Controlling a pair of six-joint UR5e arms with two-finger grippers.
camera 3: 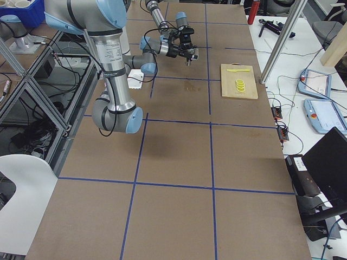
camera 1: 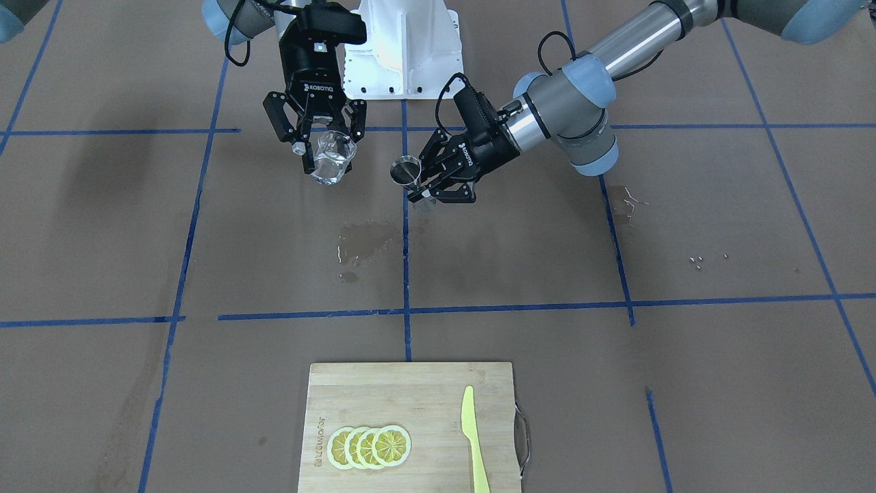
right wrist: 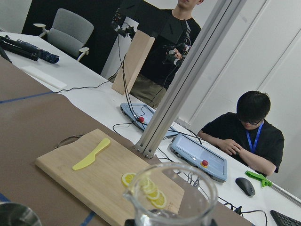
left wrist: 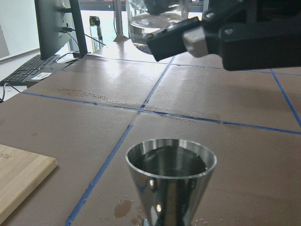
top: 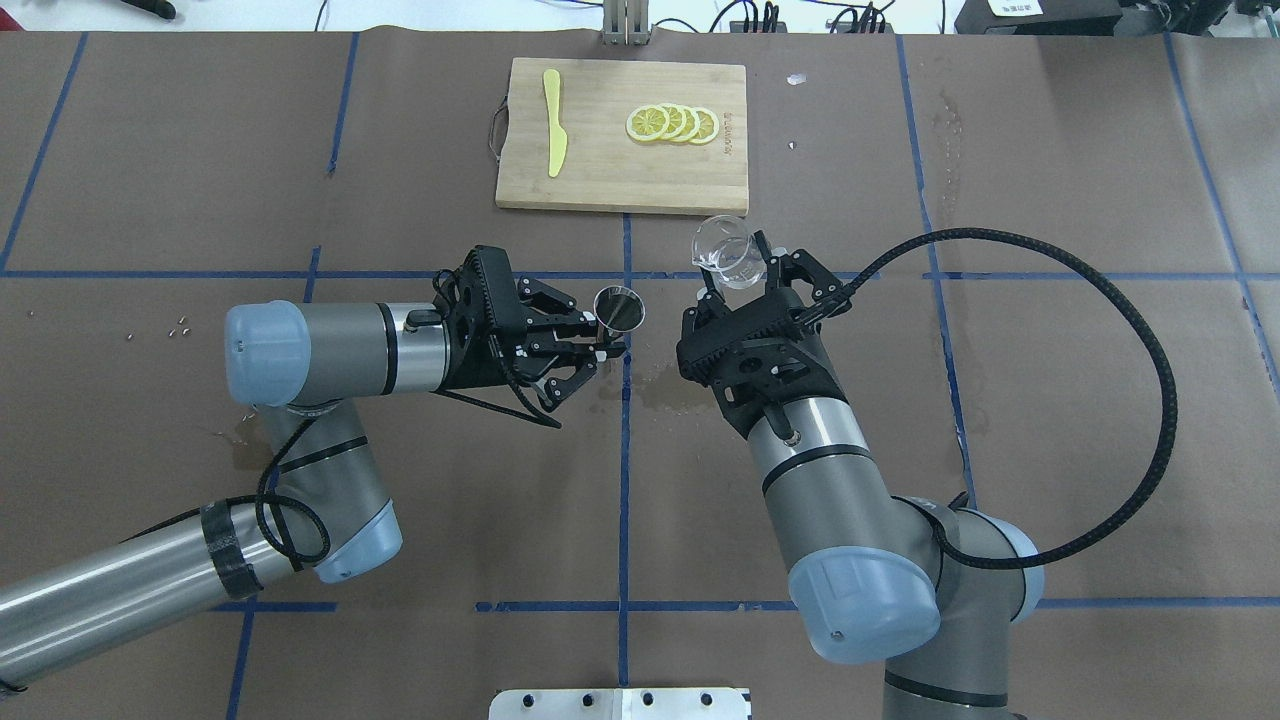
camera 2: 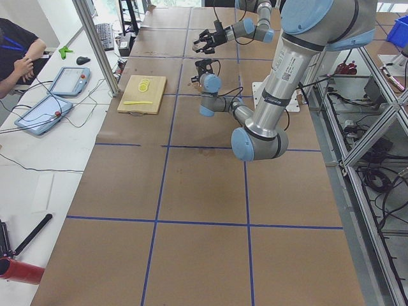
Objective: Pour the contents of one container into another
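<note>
The glass beaker [top: 725, 252] of water, clamped in the right gripper's [top: 745, 280] jaws, hangs near the steel cup [top: 620, 307], on its robot's-right side, while the left gripper's [top: 603, 337] jaws hold that cup mouth-up, so the beaker must likely tip leftward over it.

Two arms on show, both silver-grey metal tubes with joints capped in pale blue. The left arm [top: 340, 350] wears a band of black tape round its lower tube, with a thin black cable curling by the elbow. The right arm [top: 810, 450] carries a thick braided black cable [top: 1172, 405]. Each ends in matte black linkage fingers: left gripper [top: 600, 350], right gripper [top: 745, 280], white ROBOTIQ lettering on both. White base plate [top: 620, 703], dotted with dark screws
</note>
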